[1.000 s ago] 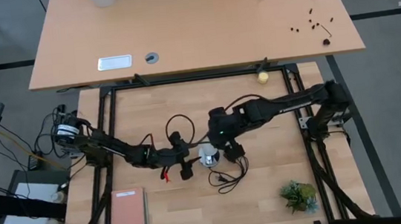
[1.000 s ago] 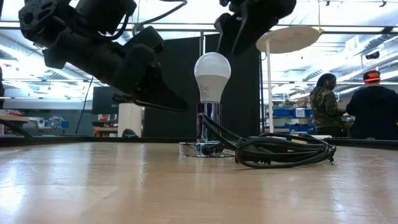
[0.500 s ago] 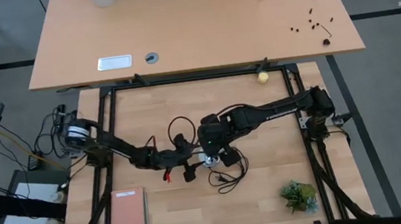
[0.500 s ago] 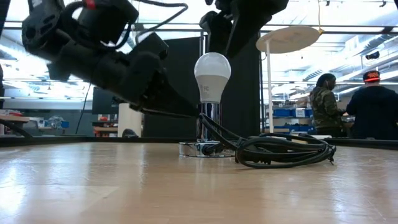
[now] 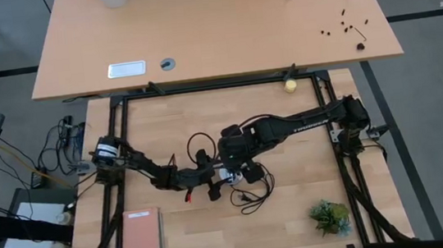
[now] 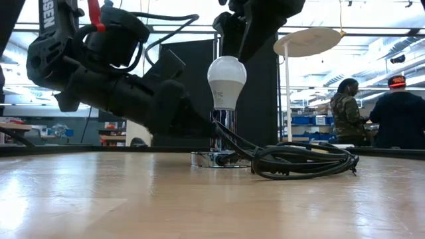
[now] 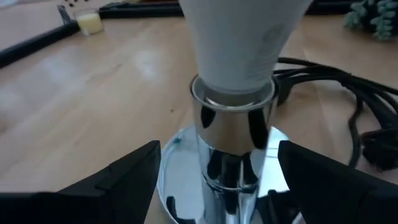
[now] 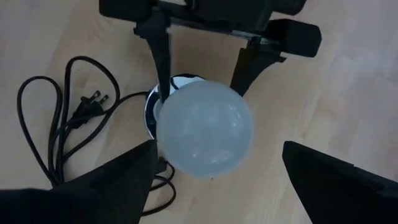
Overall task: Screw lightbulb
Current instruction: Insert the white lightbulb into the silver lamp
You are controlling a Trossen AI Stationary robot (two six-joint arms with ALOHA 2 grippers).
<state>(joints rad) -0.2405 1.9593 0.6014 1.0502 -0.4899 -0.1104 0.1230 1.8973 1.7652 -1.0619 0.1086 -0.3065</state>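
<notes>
White letters "SEN" run down the dark left arm (image 6: pixel 50 23) in the low view; nothing else legible

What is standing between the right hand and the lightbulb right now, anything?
Nothing visible. The right hand hangs open directly above the lightbulb, which already sits upright in its socket; the left hand straddles the socket lower down.

Bright, even overhead light on table (image 5: pixel 292 166); shadows faint. Low view: strong backlight from ceiling lights, arms nearly silhouettes, glare on tabletop foreground. Left wrist view: lightbulb (image 7: pixel 244 37) blown out, soft; chrome socket (image 7: pixel 233 149) mirrors surroundings. Right wrist fingers blurred.
</notes>
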